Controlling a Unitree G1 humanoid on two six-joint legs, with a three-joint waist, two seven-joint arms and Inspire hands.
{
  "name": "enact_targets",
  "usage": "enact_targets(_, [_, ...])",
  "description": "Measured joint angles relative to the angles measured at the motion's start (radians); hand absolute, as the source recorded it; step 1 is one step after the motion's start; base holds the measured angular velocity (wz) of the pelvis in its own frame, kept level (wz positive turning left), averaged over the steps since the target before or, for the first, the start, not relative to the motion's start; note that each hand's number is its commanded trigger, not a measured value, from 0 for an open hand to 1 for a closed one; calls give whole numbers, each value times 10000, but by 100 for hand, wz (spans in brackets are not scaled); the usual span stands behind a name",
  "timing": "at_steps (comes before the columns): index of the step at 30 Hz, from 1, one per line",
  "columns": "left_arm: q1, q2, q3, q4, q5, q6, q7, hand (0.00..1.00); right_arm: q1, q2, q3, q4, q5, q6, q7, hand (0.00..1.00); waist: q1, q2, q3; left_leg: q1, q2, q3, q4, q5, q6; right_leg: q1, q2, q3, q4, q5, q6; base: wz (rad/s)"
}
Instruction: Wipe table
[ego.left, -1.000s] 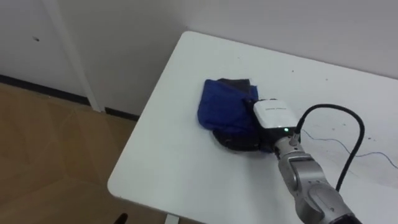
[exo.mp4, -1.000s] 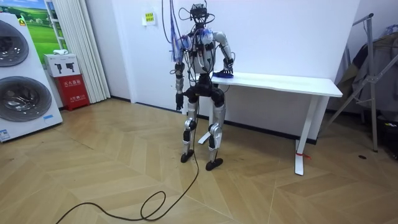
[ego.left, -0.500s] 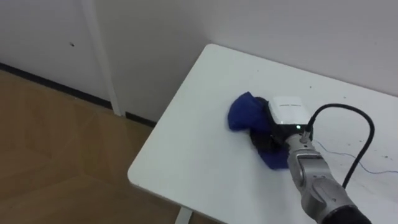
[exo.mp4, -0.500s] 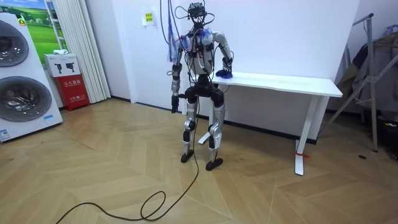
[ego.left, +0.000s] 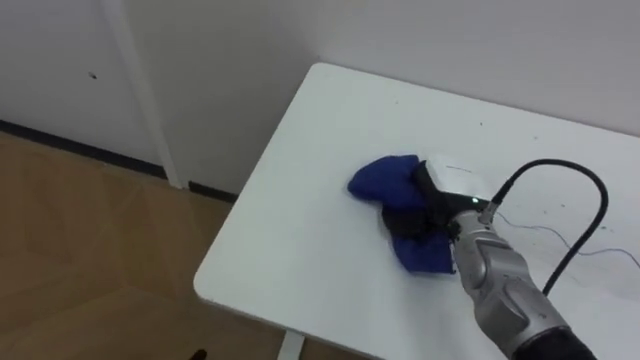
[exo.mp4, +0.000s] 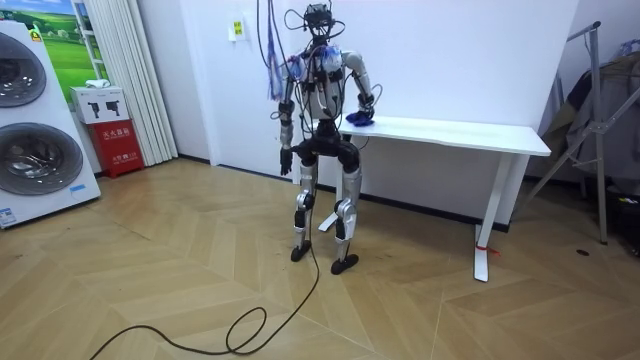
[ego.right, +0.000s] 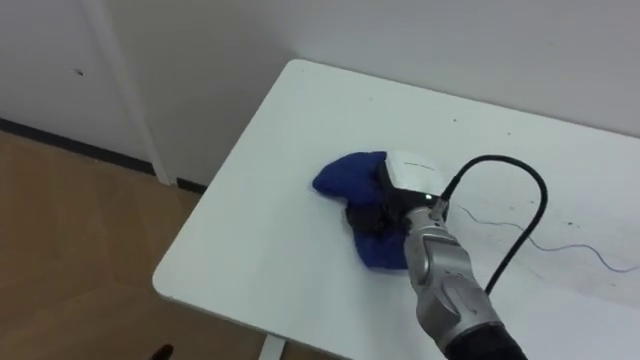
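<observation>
A blue cloth (ego.left: 385, 182) lies bunched near the left end of the white table (ego.left: 290, 230). My right hand (ego.left: 412, 220) rests on it from the right, its dark fingers curled into the folds and gripping the cloth (ego.right: 345, 180). A lower flap of cloth hangs out below the fingers. In the room view I stand at the table's left end (exo.mp4: 450, 131), right hand (exo.mp4: 368, 112) on the cloth. My left hand (exo.mp4: 285, 158) hangs at my side.
Thin pen marks (ego.left: 565, 228) cross the tabletop to the right of my wrist. The table's left and front edges drop to wooden floor; a wall runs behind. A washing machine (exo.mp4: 35, 130), a red box (exo.mp4: 118, 145) and a rack (exo.mp4: 600, 120) stand off to the sides.
My right hand's fingers have curled in, and the cloth that lay bunched is now gripped in them. The eye view has shifted with my head.
</observation>
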Motion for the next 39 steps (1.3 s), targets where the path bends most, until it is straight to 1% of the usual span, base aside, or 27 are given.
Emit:
enact_targets(2, [-14,15,189,32,-210,-90,40,0,80,5,-410,525,589,-593,-309,100,-189,80,33,125,-23,-47,-17,0,0,117,-8,32,-58,5,9,13])
enact_targets(3, [105,33,425,69,-163,-190,72,0,317,3,-805,830,758,-950,-558,100,-352,114,3,169,-38,-88,-18,0,0,202,-17,2,-76,6,12,22])
enact_targets(4, [133,54,566,145,-110,-234,92,0,427,3,-1025,947,865,-1107,-707,100,-447,129,6,190,-49,-136,-21,-1,0,258,-19,7,-99,8,15,22])
enact_targets(6, [318,157,1434,695,251,-240,156,0,1164,-4,-2387,1317,1375,-1740,-1417,100,-761,147,-8,287,-103,-172,-35,3,6,481,-36,37,-251,21,41,19])
enact_targets(7, [402,214,1650,818,411,-236,168,0,1414,-7,-2811,1408,1572,-1863,-1597,100,-830,151,-32,319,-112,-171,-56,4,7,525,-45,36,-265,24,49,12])
enact_targets(8, [698,345,2046,909,711,-152,217,0,1832,-28,-3588,1629,1969,-1962,-1997,100,-1049,114,-141,364,-142,-170,-98,7,12,595,-64,38,-315,27,63,6])
enact_targets(10, [1237,435,2618,984,1117,0,364,0,2304,-278,-4686,2163,2206,-2125,-2586,100,-1304,130,-189,531,-183,-71,-103,7,13,756,-110,85,-324,50,103,0])
enact_targets(12, [1744,569,3126,1016,1298,21,360,0,2759,-973,-5877,3174,2541,-2341,-2969,100,-1519,103,-234,704,-193,176,-95,4,18,906,-166,127,-261,71,135,-2])
enact_targets(14, [1775,674,3186,1079,1259,21,356,0,3058,-1383,-6485,3752,2916,-2361,-3107,100,-1557,63,-262,686,-172,227,-82,-1,27,867,-166,116,-191,70,136,-3])
enact_targets(17, [1579,624,3135,1080,1265,-34,339,0,3170,-1855,-6832,4471,3304,-2355,-3184,100,-1637,64,-272,656,-127,346,-88,-76,161,847,-146,132,-171,50,167,-11])
enact_targets(19, [1389,566,3092,1080,1262,-81,340,0,3145,-1932,-6813,4628,3311,-2312,-3170,100,-1714,88,-286,660,-104,347,-1,-81,166,870,-132,152,-101,51,164,-6])
enact_targets(21, [1130,520,2557,1038,1242,-49,318,0,2858,-1908,-6608,4551,3303,-1964,-3130,100,-1707,155,-300,687,-80,428,33,-52,191,796,-121,298,24,67,129,-12])
enact_targets(22, [1056,490,2472,1012,1225,-29,317,0,2697,-1895,-6486,4535,3300,-1785,-3097,100,-1680,126,-270,683,-70,487,41,-35,192,759,-113,360,30,75,116,-26])
enact_targets(23, [827,428,2287,1006,1046,27,324,0,2355,-1809,-6243,4396,3239,-1307,-3032,100,-1568,226,-281,664,-40,606,42,-18,171,626,-72,560,23,96,82,-42])
enact_targets(24, [511,348,2086,1012,776,99,326,0,2025,-1625,-5877,4219,3070,-768,-2985,100,-1384,173,-224,591,-27,678,45,-9,166,404,-31,754,84,110,56,-46])
enact_targets(25, [362,321,1959,1012,656,127,328,0,1851,-1532,-5596,4007,2915,-456,-2916,100,-1309,155,-233,518,-24,706,44,19,172,244,-12,870,170,120,40,-60])
enact_targets(26, [-3,245,1759,1061,498,196,332,0,1603,-1349,-4810,3255,2606,210,-2472,100,-1117,152,-232,381,-3,782,19,93,208,-39,41,1067,352,212,-93,-66])
enact_targets(27, [-474,132,1661,1276,483,212,332,0,1176,-1085,-3773,2544,2060,670,-1920,100,-939,169,-251,280,16,799,-12,149,213,-320,88,1197,440,320,-202,-66])
enact_targets(28, [-678,98,1575,1390,451,217,331,0,905,-931,-3159,2154,1840,874,-1607,100,-907,147,-204,252,28,817,-49,189,204,-429,117,1285,503,338,-228,-42])
enact_targets(29, [-952,21,1383,1653,360,238,325,0,349,-581,-2019,1475,1451,1174,-957,100,-901,87,-189,147,38,809,-162,310,181,-603,141,1310,531,371,-281,-10])
enact_targets(30, [-1230,-131,1360,1774,359,265,318,0,-499,-79,-1109,1383,1024,1225,-389,100,-827,44,-118,107,47,772,-244,390,162,-664,188,1352,507,391,-302,4])
enact_targets(31, [-1341,-228,1361,1797,348,265,317,0,-841,163,-871,1396,896,1213,-125,100,-703,26,-94,85,46,722,-288,417,158,-678,200,1342,485,391,-302,24])
enact_targets(33, [-1611,-426,1351,1744,131,262,302,0,-1827,663,-573,1682,863,952,532,100,-111,-65,-34,-59,12,329,-256,464,148,-615,189,985,292,385,-296,48])
enact_targets(35, [-1337,-302,1309,1732,-127,412,314,0,-2396,729,-584,2280,1111,844,678,100,206,-129,-48,-197,-18,32,-261,477,149,-589,152,668,191,373,-277,63])
enact_targets(37, [-949,-159,1278,1738,-307,653,328,0,-2658,700,-983,3115,1227,714,717,100,191,-148,-59,-438,-90,-322,-131,478,150,-536,61,183,168,370,-273,74])
enact_targets(38, [-732,-106,1230,1744,-301,711,328,0,-2635,527,-1374,3688,1605,499,650,100,185,-160,-69,-602,-158,-496,-75,482,157,-521,-5,-87,153,362,-259,64])
enact_targets(39, [-450,-20,1184,1749,-285,716,329,0,-2528,371,-1754,3856,2171,73,530,100,102,-106,-39,-646,-208,-592,-55,489,169,-471,-47,-233,131,364,-255,53])
